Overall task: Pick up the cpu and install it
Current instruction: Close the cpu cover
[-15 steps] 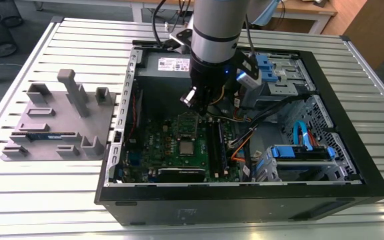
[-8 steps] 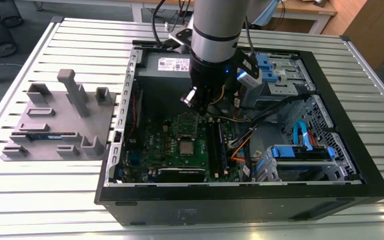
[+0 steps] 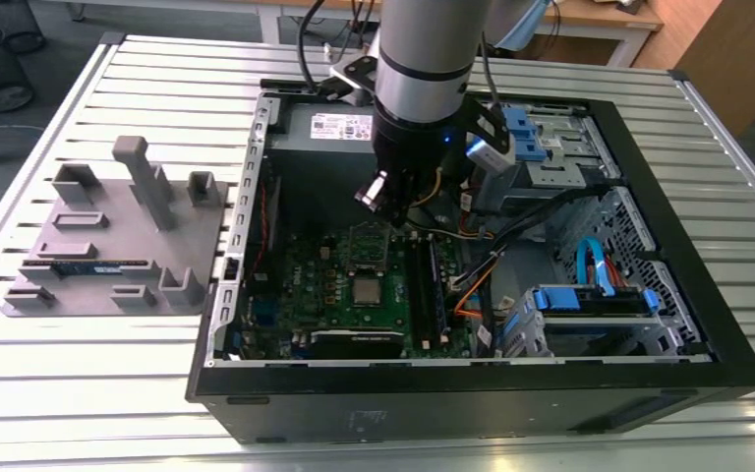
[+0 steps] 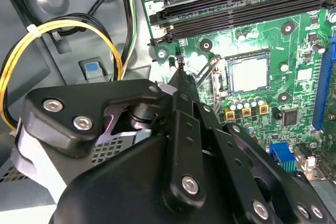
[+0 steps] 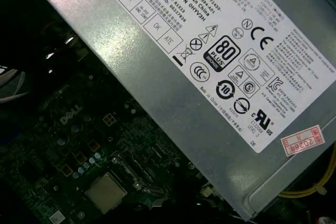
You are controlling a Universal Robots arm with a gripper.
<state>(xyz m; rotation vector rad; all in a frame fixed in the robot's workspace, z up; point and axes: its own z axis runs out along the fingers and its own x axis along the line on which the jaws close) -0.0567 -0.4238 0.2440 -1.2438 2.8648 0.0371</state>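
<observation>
Gripper (image 4: 181, 77), jaws shut on nothing, hung above the motherboard (image 3: 351, 285). At its 7 o'clock, the cpu (image 4: 249, 73) sat in its socket; installation looked done, apparently needing only withdrawal.

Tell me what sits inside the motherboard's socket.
The cpu lies in the socket, silvery top showing, with the hand above the motherboard. Its underside and the contacts beneath are covered.

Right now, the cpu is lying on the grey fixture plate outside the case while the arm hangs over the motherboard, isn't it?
Not quite. The cpu sits in its socket on the motherboard, inside the case, as the second wrist view shows. The grey fixture plate outside the case carries a memory stick. The arm does hang over the motherboard.
</observation>
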